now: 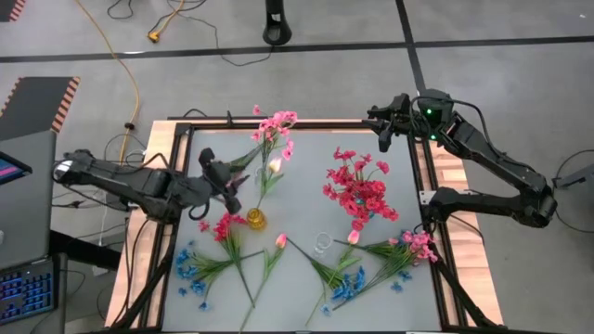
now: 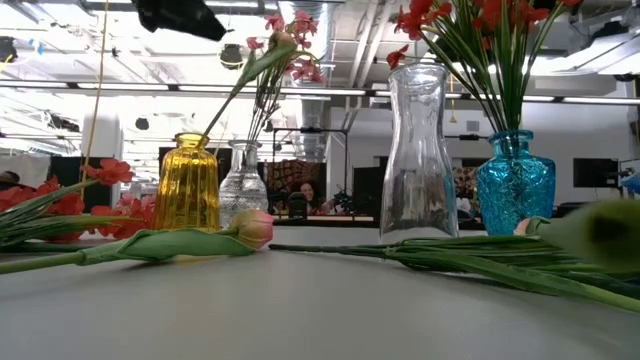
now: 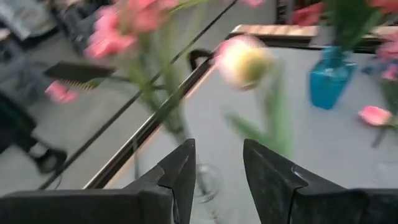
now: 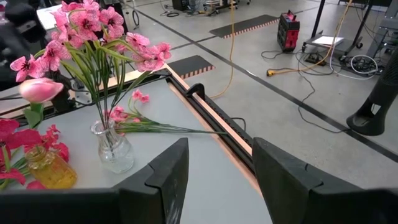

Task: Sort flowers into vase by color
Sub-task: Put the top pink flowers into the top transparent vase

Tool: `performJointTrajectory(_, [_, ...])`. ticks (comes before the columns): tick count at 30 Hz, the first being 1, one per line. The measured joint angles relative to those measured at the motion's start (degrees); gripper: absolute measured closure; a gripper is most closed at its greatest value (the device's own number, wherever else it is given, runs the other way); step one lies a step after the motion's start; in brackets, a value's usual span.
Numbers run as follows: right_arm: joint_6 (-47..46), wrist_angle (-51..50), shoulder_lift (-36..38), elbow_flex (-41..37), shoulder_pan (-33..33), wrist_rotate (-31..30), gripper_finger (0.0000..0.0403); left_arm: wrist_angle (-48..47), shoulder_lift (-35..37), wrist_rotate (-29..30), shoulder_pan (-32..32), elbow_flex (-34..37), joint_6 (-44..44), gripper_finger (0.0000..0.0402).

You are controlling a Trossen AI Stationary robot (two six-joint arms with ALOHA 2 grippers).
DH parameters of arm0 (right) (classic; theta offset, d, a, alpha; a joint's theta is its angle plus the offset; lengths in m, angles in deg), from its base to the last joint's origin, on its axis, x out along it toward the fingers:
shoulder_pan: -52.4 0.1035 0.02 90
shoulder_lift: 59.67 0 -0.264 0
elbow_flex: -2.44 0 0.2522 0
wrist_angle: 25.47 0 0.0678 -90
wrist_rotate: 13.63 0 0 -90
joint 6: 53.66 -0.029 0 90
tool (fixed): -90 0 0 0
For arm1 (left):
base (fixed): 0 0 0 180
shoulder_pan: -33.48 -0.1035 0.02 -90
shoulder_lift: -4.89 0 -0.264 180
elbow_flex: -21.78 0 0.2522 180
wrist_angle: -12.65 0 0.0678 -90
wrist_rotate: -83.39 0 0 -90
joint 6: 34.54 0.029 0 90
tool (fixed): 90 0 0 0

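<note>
The left gripper (image 1: pixel 232 186) hangs over the left-middle of the tabletop (image 1: pixel 306 186), just beside the yellow vase (image 1: pixel 255 220) and near the small clear vase (image 4: pixel 115 149) that carries the light pink flowers (image 1: pixel 276 125). Its fingers (image 3: pixel 180 177) stand a little apart with nothing between them; a pale tulip bud (image 3: pixel 242 62) shows just ahead of them.

The right gripper (image 1: pixel 382 130) waits over the tabletop's far right corner, its fingers (image 4: pixel 158 180) spread and empty.

The deep red-pink flowers (image 1: pixel 357 190) stand bunched in the blue vase (image 2: pixel 514 185) on the right half. A tall clear vase (image 2: pixel 417 150) stands empty near it.

Loose sprigs lie along the near edge: red ones (image 1: pixel 225 227) and blue ones (image 1: pixel 190 264) at the left, a pink tulip (image 1: pixel 280 241) in the middle, more blue sprigs (image 1: pixel 348 286) and pink sprigs (image 1: pixel 418 243) at the right.
</note>
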Motion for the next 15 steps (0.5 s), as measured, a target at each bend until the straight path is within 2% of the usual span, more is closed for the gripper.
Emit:
performJointTrajectory(7, [0.0,0.0,0.0,0.0,0.0,0.0,0.02,-6.6,1.7,-3.3,-9.1,0.0,-4.4,0.0278])
performJointTrajectory(15, [0.0,0.0,0.0,0.0,0.0,0.0,0.02,-11.2,-0.5,-17.1,-22.8,0.0,-4.2,0.0265])
